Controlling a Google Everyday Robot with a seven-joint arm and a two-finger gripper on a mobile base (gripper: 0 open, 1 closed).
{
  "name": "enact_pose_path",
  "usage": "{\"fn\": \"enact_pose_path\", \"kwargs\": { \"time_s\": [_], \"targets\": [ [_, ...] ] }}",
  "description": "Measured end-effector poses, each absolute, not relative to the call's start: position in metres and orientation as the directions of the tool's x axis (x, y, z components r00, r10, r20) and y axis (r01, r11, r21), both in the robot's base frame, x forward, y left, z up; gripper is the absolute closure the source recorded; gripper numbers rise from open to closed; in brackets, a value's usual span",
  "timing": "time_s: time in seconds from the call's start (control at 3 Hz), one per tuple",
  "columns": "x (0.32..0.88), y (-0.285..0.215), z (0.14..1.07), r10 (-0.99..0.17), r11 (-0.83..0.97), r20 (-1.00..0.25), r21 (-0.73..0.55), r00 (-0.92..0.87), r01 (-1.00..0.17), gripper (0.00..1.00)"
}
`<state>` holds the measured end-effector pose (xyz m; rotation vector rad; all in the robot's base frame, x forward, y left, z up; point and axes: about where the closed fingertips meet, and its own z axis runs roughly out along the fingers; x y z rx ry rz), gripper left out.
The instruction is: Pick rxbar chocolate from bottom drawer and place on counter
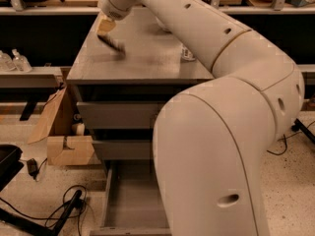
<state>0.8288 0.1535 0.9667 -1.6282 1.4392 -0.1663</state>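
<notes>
Grey counter [147,58] | rxbar chocolate [112,43] at claw [106,26] tip, grip unclear | bottom drawer [133,205] open | speckled floor [295,181]

No text, label, brand, number or sign is legible. The dark chocolate bar [112,43], just below the gripper [105,24] over the far left part of the counter [147,63], is blurred and its print cannot be read. A small pale object [187,53] near the counter's right edge bears dark marks too small to read.
</notes>
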Motion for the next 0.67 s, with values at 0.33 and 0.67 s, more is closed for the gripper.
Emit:
{"fn": "enact_pose_path", "kwargs": {
  "time_s": [0.33, 0.67],
  "targets": [
    [0.8289, 0.1552, 0.9643, -0.838, 0.111, -0.452, -0.69, 0.306, -0.715, 0.0],
    [0.8289, 0.1552, 0.9642, -0.838, 0.111, -0.452, -0.69, 0.306, -0.715, 0.0]
  ]
}}
